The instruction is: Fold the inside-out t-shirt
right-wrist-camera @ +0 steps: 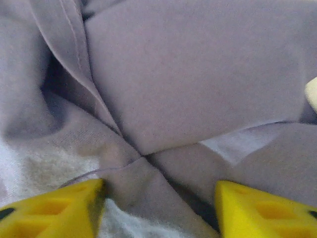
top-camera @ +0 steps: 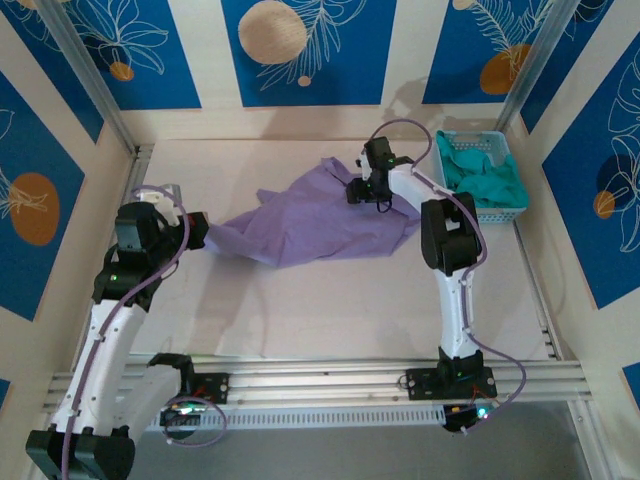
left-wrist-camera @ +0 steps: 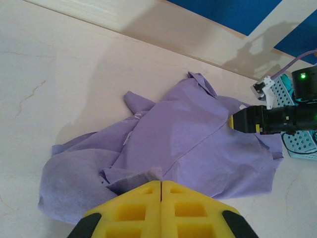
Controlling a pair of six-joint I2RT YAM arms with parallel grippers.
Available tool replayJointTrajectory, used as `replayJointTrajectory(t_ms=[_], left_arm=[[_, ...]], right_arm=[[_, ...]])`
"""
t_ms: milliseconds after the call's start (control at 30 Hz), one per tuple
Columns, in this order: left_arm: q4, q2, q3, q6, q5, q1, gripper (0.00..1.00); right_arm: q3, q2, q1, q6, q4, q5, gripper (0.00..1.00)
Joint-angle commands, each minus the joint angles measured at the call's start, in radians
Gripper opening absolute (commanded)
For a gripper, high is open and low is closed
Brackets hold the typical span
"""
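Crumpled inside-out t-shirt (top-camera: 320, 215) lies on the pale surface (top-camera: 330, 310) – between two claws.
The left claw (top-camera: 197, 232) is clenched on the shirt's left corner, a fold pinched at its yellow fingertips (left-wrist-camera: 148, 191). The right claw (top-camera: 358, 192) sits over the shirt's far right part, its jaws released and apart above the wrinkled cloth – a blue basket (top-camera: 515, 213) of teal fabric (top-camera: 485, 180) stands near it, to the right.

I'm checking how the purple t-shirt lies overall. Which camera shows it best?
Left wrist view: nearly the whole t-shirt shows, crumpled on the table. The top view shows it smaller and farther; the right wrist view, close-up folds.
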Motion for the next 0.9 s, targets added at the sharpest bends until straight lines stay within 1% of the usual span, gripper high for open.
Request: replayJointTrajectory(t_ms=[0, 133, 200, 300, 433, 567, 700, 767, 867], left_arm=[[0.04, 0.002, 0.003, 0.019, 0.018, 0.013, 0.0], [0.042, 0.009, 0.002, 0.018, 0.016, 0.014, 0.0], [0.039, 0.01, 0.005, 0.02, 0.014, 0.014, 0.0], [0.042, 0.01, 0.006, 0.021, 0.008, 0.016, 0.0], [0.028, 0.024, 0.022, 0.017, 0.006, 0.019, 0.0], [0.001, 0.034, 0.057, 0.017, -0.009, 0.036, 0.0], [-0.039, 0.055, 0.119, 0.024, -0.004, 0.083, 0.0], [-0.06, 0.073, 0.149, 0.029, 0.002, 0.117, 0.0], [-0.075, 0.097, 0.179, 0.036, 0.01, 0.162, 0.0]], right_arm=[[0.034, -0.007, 0.008, -0.037, -0.071, -0.083, 0.45], [0.016, -0.044, 0.025, -0.046, -0.072, -0.037, 0.24], [-0.003, -0.075, 0.027, -0.047, -0.075, -0.026, 0.17], [-0.049, -0.133, 0.029, -0.041, -0.071, -0.029, 0.08], [-0.145, -0.239, 0.043, -0.032, -0.046, 0.002, 0.09], [-0.269, -0.361, 0.073, -0.016, -0.024, 0.028, 0.05], [-0.455, -0.53, 0.165, 0.021, 0.006, 0.039, 0.06], [-0.551, -0.599, 0.228, 0.05, 0.017, 0.009, 0.06], [-0.674, -0.668, 0.341, 0.08, 0.068, -0.133, 0.12]])
